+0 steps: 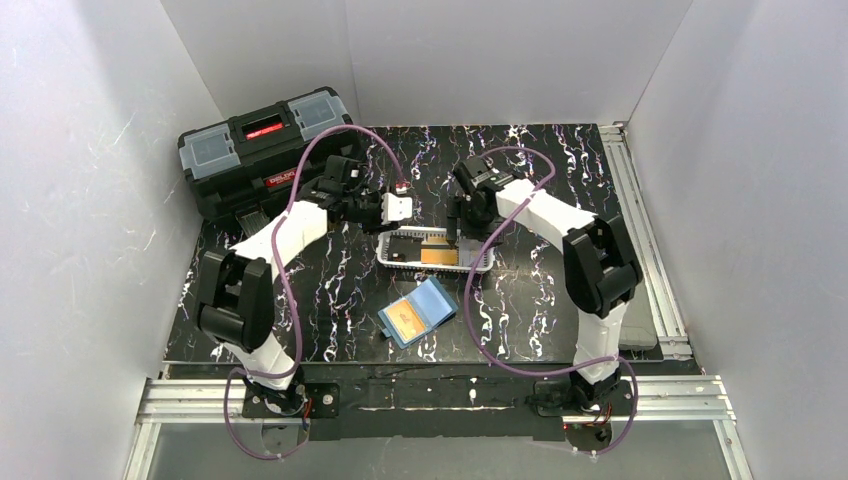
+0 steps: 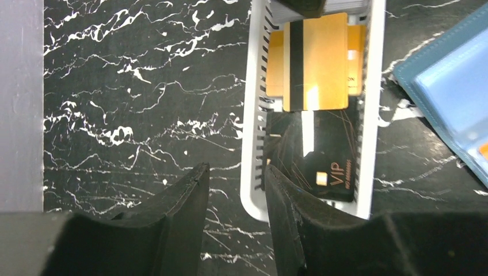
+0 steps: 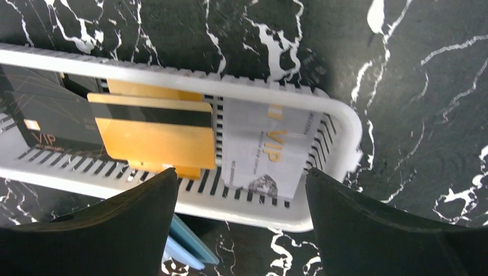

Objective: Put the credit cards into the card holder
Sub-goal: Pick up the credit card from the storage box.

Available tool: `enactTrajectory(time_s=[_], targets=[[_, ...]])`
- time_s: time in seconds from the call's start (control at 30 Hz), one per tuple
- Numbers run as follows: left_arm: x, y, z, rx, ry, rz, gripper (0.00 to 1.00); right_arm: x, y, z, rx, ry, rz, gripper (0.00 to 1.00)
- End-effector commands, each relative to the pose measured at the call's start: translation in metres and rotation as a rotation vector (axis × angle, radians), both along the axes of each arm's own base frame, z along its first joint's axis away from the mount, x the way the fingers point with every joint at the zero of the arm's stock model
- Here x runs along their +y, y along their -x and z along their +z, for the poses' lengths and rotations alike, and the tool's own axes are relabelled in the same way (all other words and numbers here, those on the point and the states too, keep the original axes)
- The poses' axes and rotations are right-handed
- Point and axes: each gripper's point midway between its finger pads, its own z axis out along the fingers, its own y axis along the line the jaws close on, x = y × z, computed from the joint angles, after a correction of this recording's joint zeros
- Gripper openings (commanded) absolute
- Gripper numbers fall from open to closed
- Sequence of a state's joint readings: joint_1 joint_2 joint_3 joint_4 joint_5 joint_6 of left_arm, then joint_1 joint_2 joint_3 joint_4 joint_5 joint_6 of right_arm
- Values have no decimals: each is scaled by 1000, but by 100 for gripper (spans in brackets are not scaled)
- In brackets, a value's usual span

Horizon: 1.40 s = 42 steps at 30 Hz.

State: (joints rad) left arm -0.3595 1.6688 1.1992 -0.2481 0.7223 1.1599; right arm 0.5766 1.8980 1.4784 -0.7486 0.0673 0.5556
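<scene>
Several credit cards lie in a white mesh basket: an orange card with a black stripe on top of another orange one, a black card and a pale card. My right gripper hangs wide open over the basket's right end, above the pale card. At the basket's left end my left gripper is open, its jaws astride the basket wall, with the black card just beyond. The teal card holder lies open in front of the basket, showing an orange card inside.
A black toolbox stands at the back left. White walls close in the table on three sides. A metal rail runs along the right edge. Purple cables loop from both arms.
</scene>
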Motion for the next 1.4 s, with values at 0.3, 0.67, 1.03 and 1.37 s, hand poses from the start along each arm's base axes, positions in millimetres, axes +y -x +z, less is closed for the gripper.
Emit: enactTrajectory(time_s=[0.3,0.67,1.03,1.37], targets=[[4,44,23,-1,42,-129,38,0,-15,-11,-45,165,-14,86],[4,61,21,1,41,-200,38,-6,-10,-17,-56,302,11,82],[5,78,20,20,40,-259,36,4,-3,-28,-15,260,16,75],[6,82,21,17,35,-286,35,15,-3,-28,-8,202,44,63]])
